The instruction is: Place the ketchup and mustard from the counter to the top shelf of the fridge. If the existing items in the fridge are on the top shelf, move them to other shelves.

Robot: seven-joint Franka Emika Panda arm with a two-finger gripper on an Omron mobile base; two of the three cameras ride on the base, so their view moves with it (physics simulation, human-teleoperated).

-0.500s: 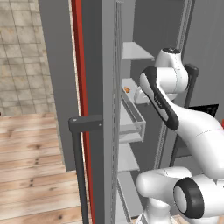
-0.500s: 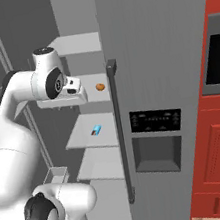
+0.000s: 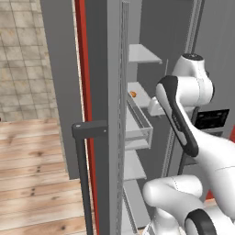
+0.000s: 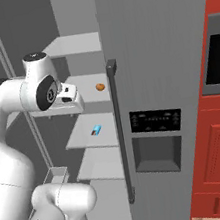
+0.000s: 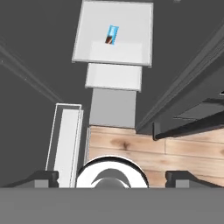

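The small orange-brown lump (image 4: pixel 100 87) sits on the second fridge shelf (image 4: pixel 92 97) from the top, just beyond the hand and at about its height; the left base view shows it too (image 3: pixel 133 94). The uppermost shelf (image 4: pixel 78 44) lies above the hand and looks bare. The tiny light blue and white thing (image 4: pixel 95 130) rests on the shelf below the hand, and in the hand view it lies around the middle of a pale slab (image 5: pixel 112 34). Neither the ketchup nor the mustard can be seen here, nor the counter.

The gripper (image 5: pixel 111 177) hangs at the front of the open fridge (image 4: pixel 162 47), pointing downward past the shelves toward the wooden floor (image 5: pixel 131 148), its jaws spread wide with nothing between them.

Judging from this, no bottle is in hand yet. With the top shelf apparently free, the next move probably calls for swinging the left fridge door wider open.
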